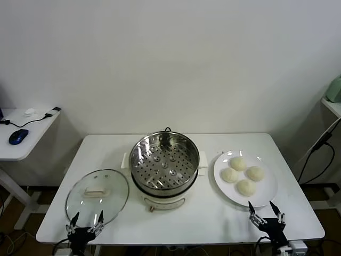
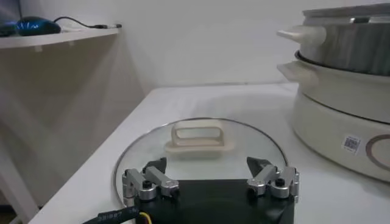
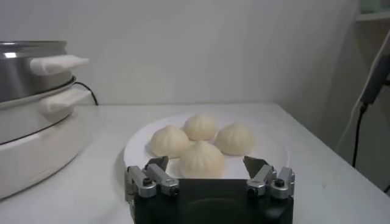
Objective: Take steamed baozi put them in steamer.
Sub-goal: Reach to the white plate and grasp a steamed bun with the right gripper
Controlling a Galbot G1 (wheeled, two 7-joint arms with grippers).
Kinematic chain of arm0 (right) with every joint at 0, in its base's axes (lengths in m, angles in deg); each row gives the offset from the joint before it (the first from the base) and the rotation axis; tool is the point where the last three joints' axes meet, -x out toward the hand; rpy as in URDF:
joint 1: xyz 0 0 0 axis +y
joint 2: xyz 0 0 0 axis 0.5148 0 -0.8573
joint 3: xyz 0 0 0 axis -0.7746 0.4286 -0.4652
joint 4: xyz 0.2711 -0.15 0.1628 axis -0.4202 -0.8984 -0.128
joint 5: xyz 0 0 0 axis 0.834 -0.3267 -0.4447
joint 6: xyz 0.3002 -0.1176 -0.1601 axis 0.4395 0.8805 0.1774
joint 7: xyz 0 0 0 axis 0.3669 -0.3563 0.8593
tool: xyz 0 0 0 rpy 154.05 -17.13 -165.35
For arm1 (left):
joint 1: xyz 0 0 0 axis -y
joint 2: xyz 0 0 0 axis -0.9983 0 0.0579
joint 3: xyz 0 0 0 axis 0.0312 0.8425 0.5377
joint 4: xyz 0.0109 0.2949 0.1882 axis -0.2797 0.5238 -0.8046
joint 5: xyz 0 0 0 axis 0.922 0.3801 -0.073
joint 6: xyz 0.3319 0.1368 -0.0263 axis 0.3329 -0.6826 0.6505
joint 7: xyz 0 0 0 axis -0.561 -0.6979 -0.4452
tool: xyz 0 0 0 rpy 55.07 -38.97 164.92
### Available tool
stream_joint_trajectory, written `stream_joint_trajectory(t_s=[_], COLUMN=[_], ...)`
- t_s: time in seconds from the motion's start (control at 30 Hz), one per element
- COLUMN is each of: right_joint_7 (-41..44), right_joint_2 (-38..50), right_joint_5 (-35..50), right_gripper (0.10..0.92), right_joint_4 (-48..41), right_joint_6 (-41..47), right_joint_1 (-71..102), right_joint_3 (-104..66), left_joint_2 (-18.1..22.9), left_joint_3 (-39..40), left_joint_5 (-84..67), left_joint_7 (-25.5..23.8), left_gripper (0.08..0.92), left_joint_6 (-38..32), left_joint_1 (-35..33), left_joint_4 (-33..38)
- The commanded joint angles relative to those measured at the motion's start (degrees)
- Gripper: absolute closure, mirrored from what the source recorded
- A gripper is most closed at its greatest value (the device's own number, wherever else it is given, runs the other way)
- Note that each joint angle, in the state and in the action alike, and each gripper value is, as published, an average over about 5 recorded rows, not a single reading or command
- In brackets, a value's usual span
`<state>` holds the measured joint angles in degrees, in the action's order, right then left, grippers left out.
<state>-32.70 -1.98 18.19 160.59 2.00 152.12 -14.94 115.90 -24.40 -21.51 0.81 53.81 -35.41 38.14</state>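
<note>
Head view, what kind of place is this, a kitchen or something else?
Probably a lab or office staged for cooking: a plain white table against a bare wall, a side desk with a computer mouse, and loose cables, with a steamer, its glass lid and a plate of baozi set out.

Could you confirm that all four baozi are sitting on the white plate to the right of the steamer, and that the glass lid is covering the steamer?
Not quite: the glass lid is off, lying flat on the table to the left of the steamer, whose perforated tray is open, as the head view shows. The rest holds: the four baozi sit on the white plate to its right.
</note>
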Motion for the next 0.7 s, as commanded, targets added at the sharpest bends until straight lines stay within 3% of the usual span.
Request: stream_joint_trajectory(t_s=[0.03, 0.2, 0.4, 0.53, 0.7], right_joint_7=[-0.46, 0.65, 11.74, 30.7, 57.84], right_joint_2=[3.24, 13.34, 28.62, 38.14, 40.4], right_joint_5=[-0.81, -0.41, -2.16, -4.1, -10.46], right_gripper=[0.203, 0.203, 0.203, 0.203, 0.203], right_joint_4=[0.67, -7.39, -23.85, -28.74, -38.14], right_joint_6=[5.16, 11.37, 14.29, 12.83, -0.51], right_joint_1=[-5.18, -23.9, -50.33, -67.74, -94.81], right_joint_3=[-0.77, 3.33, 24.17, 47.24, 79.0], left_joint_2=[-0.14, -0.24, -0.66, -0.83, -0.7], left_joint_3=[0.17, 0.74, 1.0, 0.95, 0.99], left_joint_5=[0.09, 0.12, 0.12, 0.16, 0.47], left_joint_7=[0.0, 0.01, 0.0, -0.03, -0.03], left_gripper=[0.177, 0.177, 0.177, 0.177, 0.177], left_joint_6=[0.16, 0.26, 0.24, 0.26, 0.05], left_joint_1=[-0.02, 0.19, 0.36, 0.36, 0.33], left_joint_4=[0.35, 0.73, 1.23, 1.37, 1.1])
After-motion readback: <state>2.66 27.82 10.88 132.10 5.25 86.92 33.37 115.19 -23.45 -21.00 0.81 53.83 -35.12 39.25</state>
